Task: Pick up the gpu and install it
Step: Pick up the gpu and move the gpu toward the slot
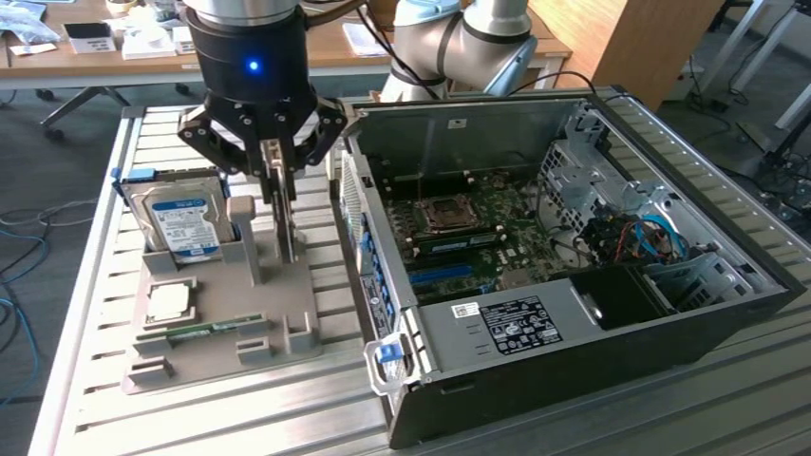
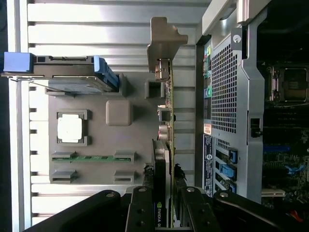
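**Slatted bench: gpu pinched at the parts fixture, case just beside it**

Ribbed metal table, office desks across the top of the frame.

Left: grey fixture with the hard drive standing in its rack. The CPU and memory stick lie below it.

Centre-left: gripper over the fixture's right edge. Jaws are mostly closed, with a pad on each face of the gpu. The card stands on edge and reaches down to the fixture; can't tell if it's clear of its holder.

Wrist view: fingers hold the gpu at the end away from its silver bracket.

Right: open PC case, motherboard exposed.

Risks as I read it:
- The grip is off-centre on a thin card, so the bracket end could sag or pivot in the pads.
- The case wall is close, so the bracket could clip it on the way over.
- If the card binds in its holder, the fixture may lift with it.
- A tilted card would likely miss the slot or load the connector edge.
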`<state>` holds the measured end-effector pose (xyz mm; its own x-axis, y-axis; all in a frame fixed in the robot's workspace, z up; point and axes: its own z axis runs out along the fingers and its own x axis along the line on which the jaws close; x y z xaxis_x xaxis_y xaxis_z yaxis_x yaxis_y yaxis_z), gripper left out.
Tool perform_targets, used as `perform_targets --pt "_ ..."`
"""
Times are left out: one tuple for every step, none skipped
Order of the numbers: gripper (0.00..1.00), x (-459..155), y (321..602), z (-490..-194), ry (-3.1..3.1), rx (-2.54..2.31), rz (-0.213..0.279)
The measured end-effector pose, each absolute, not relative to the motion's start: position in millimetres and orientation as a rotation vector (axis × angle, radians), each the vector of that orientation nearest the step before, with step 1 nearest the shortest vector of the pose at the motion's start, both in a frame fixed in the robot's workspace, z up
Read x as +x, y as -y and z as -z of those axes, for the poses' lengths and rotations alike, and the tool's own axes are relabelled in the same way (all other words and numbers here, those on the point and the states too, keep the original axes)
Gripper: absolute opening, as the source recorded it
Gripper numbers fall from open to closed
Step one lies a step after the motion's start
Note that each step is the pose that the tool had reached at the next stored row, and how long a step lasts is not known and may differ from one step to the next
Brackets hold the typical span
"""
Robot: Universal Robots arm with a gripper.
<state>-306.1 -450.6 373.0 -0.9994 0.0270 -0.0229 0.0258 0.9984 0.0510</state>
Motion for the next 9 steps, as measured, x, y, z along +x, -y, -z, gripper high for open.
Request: perform_targets --pt "0.27 -306.1 450.6 -373.4 -3.117 0.041 -0.079" --pt "0.27 -306.1 450.6 -373.7 -3.117 0.041 -0.079" --pt "0.27 -306.1 450.6 -373.9 -3.117 0.041 -0.079" --pt "0.27 -306.1 450.5 -374.0 -3.117 0.041 -0.079" --pt "0.27 -306.1 450.6 -374.2 -3.117 0.041 -0.079" --pt "0.27 -306.1 450.6 -374.2 -3.117 0.041 -0.079" --pt "0.27 -306.1 450.6 -374.2 -3.117 0.041 -0.079" --pt "0.27 -306.2 450.6 -374.2 -3.117 0.041 -0.079" --pt "0.27 -306.1 450.6 -374.2 -3.117 0.041 -0.079"
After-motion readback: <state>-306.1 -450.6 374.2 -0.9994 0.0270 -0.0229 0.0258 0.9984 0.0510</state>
